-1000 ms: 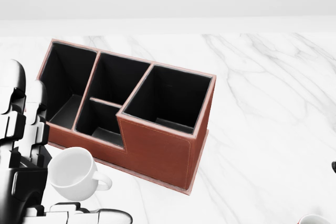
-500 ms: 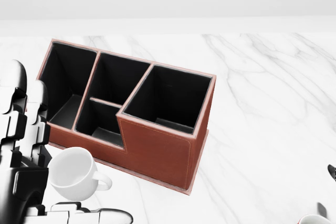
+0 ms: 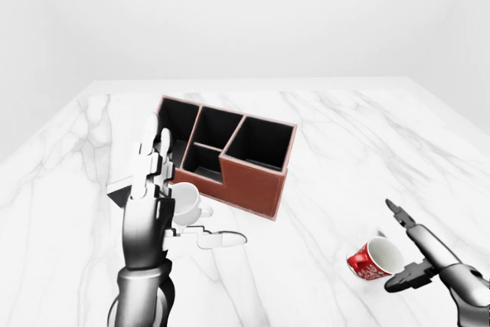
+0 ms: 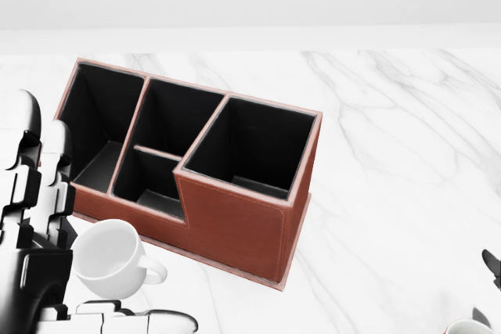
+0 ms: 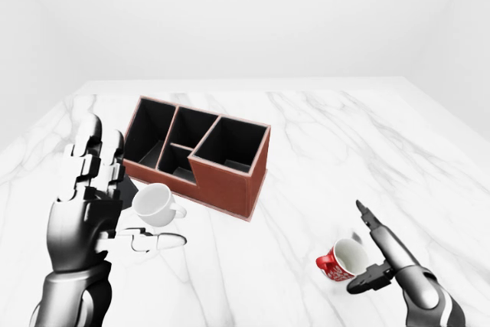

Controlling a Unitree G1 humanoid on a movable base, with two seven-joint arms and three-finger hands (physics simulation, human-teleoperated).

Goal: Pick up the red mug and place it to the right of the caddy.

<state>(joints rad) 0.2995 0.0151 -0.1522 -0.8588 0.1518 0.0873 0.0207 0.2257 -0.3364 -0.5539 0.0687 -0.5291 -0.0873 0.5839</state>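
A white marble surface [image 3: 344, 135] carries a brown caddy [image 3: 253, 181] with black compartments, set at an angle near the middle of the left-eye view. A white mug [image 5: 157, 204] is seen just beside the caddy's lower-left side, its handle turned to the view's right. The left robot hand [image 3: 149, 189] is raised upright at the left of that mug, its fingers [image 3: 145, 155] spread and extended upward, its thumb stretched out low toward the right; nothing is held in it.

The red mug [image 5: 337, 260] is found well apart from the caddy, toward the lower right of the right-eye view. It stands upright on the surface, its white-lined mouth facing up. Bare marble lies between it and the caddy.

The right robot hand [image 5: 375, 254] is placed just beside the mug's mouth, with one finger pointed up and left above the rim and another curled below it. The fingers are parted and are not closed round the mug; contact cannot be told.
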